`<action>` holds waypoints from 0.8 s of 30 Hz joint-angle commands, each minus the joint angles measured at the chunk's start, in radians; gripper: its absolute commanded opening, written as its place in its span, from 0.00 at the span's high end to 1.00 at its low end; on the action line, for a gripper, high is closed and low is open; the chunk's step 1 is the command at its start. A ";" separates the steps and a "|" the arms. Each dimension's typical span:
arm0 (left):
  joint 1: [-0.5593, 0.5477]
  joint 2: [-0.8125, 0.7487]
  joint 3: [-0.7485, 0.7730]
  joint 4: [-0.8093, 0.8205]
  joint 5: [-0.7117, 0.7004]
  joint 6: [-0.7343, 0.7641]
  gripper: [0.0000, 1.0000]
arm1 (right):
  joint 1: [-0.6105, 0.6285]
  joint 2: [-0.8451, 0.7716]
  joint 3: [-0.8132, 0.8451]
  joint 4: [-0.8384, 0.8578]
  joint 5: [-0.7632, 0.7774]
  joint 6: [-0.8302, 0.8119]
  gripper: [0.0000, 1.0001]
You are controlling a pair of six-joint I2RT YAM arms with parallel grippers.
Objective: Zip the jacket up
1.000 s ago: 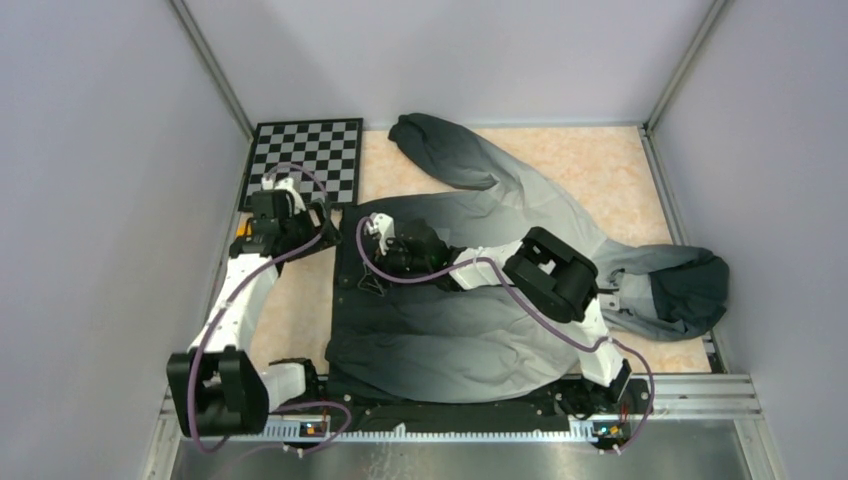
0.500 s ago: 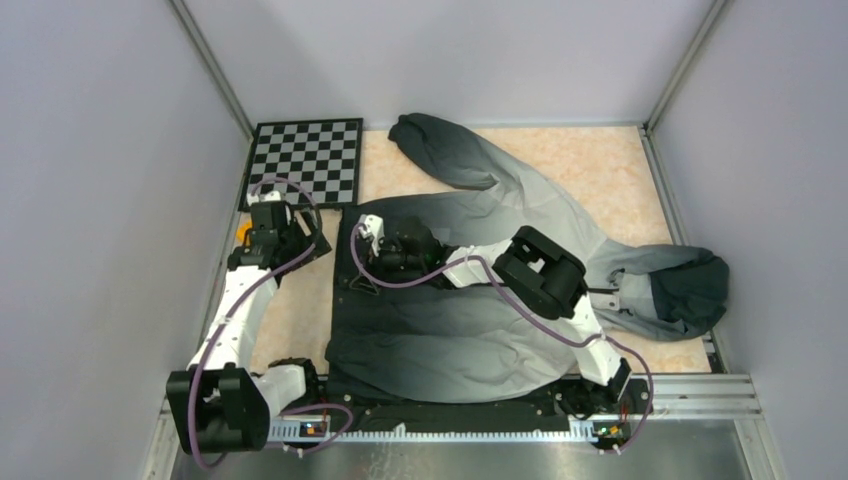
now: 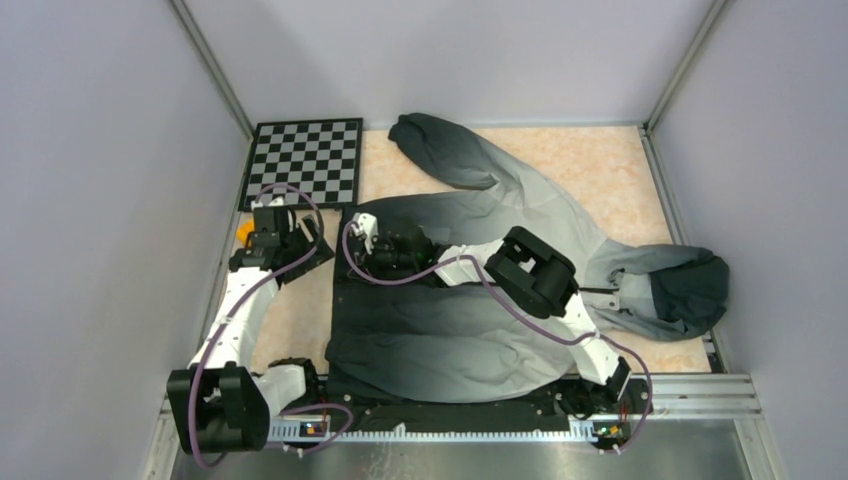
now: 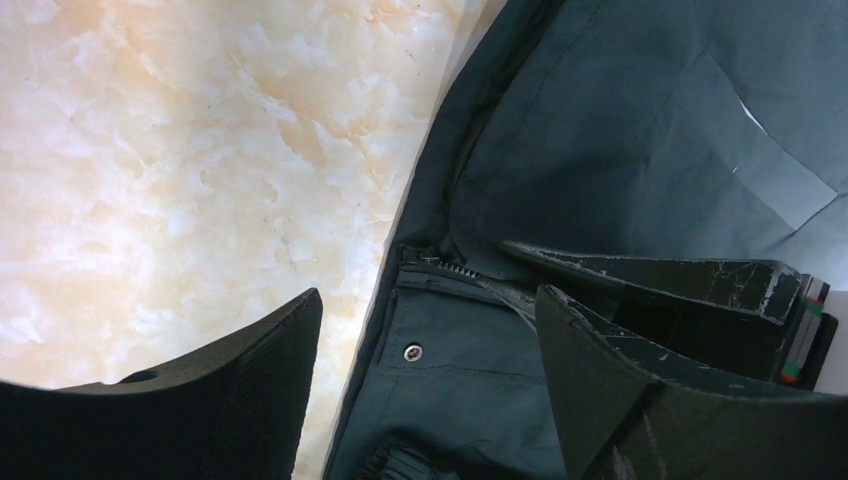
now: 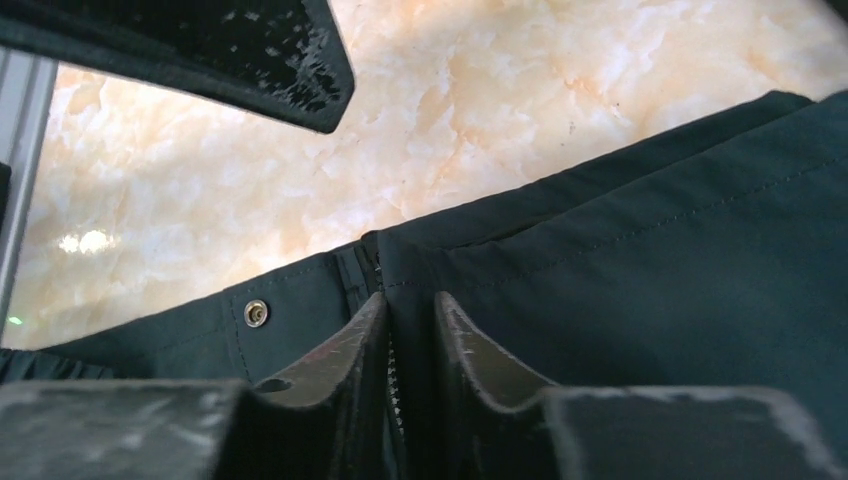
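Broadly, the marble-patterned table [image 3: 620, 165] carries the jacket [image 3: 450, 335], which lies spread flat just nearer than the checkerboard [image 3: 305, 160] and to its right. One sleeve reaches up beside the board and the dark hood lies farthest from it. The dark hem edge faces the board's side. The right gripper [image 5: 410, 300] sits on that hem, its jaws closing around the zipper [image 5: 376, 262] with only a sliver between them. The left gripper [image 3: 312, 245] hangs below the board's near edge with its jaws released and wide, one finger over bare table and the other over the hem. A metal snap button [image 5: 256, 313] shows beside the zipper. Since a second ago, the right gripper has slid toward the hem edge and the left has backed off the jacket's corner.
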 commanded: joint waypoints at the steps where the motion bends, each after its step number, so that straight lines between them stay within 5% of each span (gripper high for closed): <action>1: 0.003 -0.005 -0.010 0.007 0.021 -0.006 0.19 | 0.001 -0.042 -0.008 0.078 0.002 0.034 0.85; 3: 0.003 -0.004 -0.014 0.015 0.041 -0.016 0.19 | -0.012 -0.042 -0.009 0.101 -0.036 0.069 0.94; 8: 0.003 0.006 -0.062 0.064 0.087 -0.059 0.22 | -0.063 -0.042 -0.034 0.184 -0.146 0.175 0.94; 16: 0.003 0.052 -0.190 0.153 0.197 -0.181 0.41 | -0.125 0.017 0.034 0.214 -0.350 0.279 0.94; 20: 0.005 0.069 -0.222 0.160 0.214 -0.189 0.26 | -0.131 0.013 0.056 0.122 -0.344 0.213 0.95; 24: 0.005 0.074 -0.239 0.169 0.181 -0.183 0.28 | -0.138 0.002 0.042 0.155 -0.346 0.225 0.96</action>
